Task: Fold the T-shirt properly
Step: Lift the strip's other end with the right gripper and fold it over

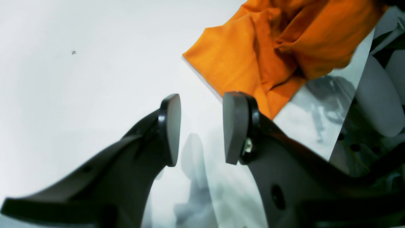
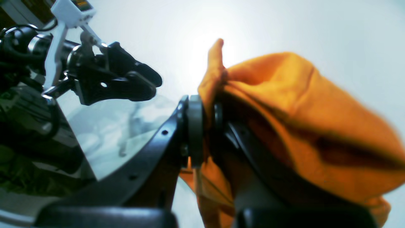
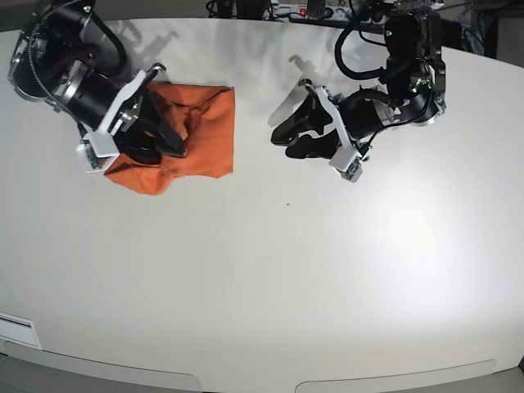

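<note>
The orange T-shirt (image 3: 205, 135) lies bunched in a rough folded bundle at the table's far left. My right gripper (image 3: 170, 146) is shut on a fold of it. In the right wrist view the fabric (image 2: 300, 104) is pinched between the pads at my right gripper (image 2: 207, 122), and it hangs behind and beside the right finger. My left gripper (image 3: 280, 137) hovers to the right of the shirt, apart from it, open and empty. Seen from the left wrist, my left gripper (image 1: 204, 104) has a wide gap between its pads, and the shirt (image 1: 253, 53) lies beyond it.
The white table (image 3: 270, 270) stretches toward the near edge. Cables and a power strip (image 3: 295, 11) run along the back edge. A small white label (image 3: 16, 329) sits at the near left corner. My left arm's body (image 3: 401, 82) stands at the back right.
</note>
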